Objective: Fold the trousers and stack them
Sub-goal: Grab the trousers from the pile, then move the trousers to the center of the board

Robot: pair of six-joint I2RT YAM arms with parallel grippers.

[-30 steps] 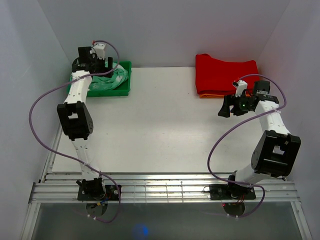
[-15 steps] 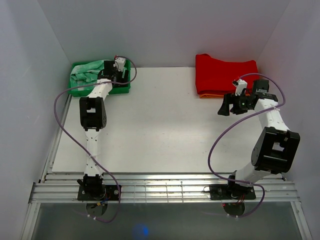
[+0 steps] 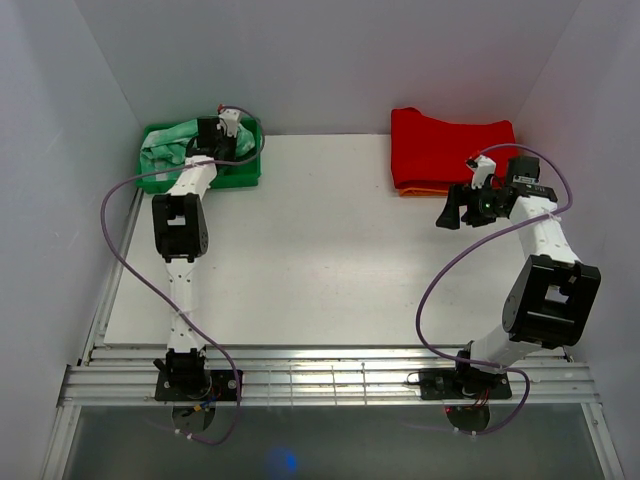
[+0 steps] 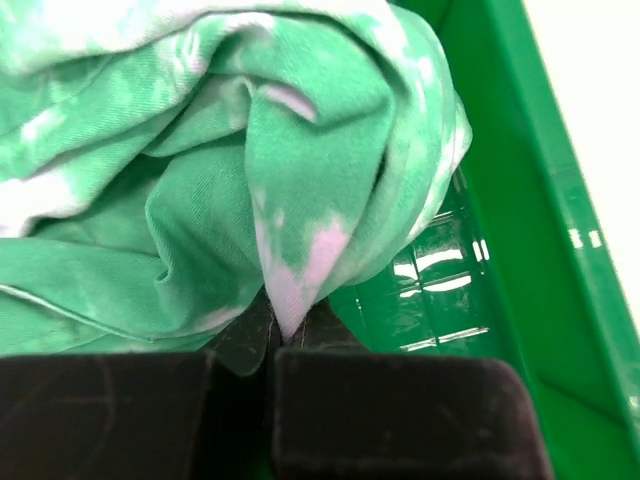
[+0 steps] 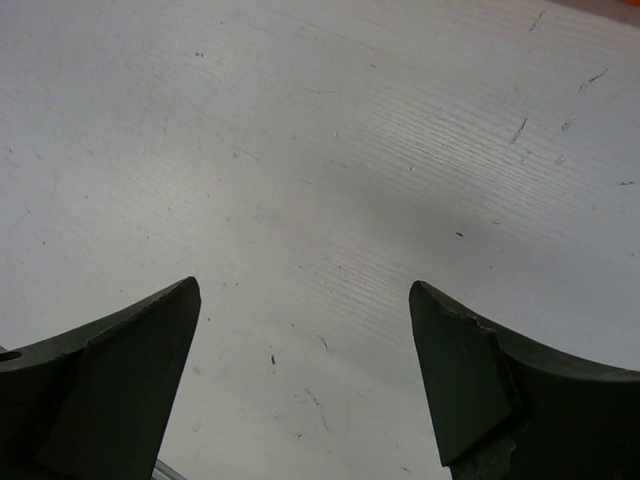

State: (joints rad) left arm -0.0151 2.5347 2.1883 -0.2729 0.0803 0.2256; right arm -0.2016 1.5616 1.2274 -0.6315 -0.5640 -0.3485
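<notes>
The trousers [image 3: 165, 150] lie bunched in the green bin [image 3: 240, 179].

From high over the six o'clock edge you look down on the whole flat white table [image 3: 330, 260]. Your left wrist view crowds the green plastic bin [image 4: 520, 200] at eleven o'clock, your right the tabletop at two o'clock; the overhead covers both.

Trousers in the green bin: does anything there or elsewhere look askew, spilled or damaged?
Nothing stands out. The trousers lie crumpled in the green bin, with the left gripper shut on one fold. The red garment sits neatly folded at the far right; the right gripper hangs open over the table.
</notes>
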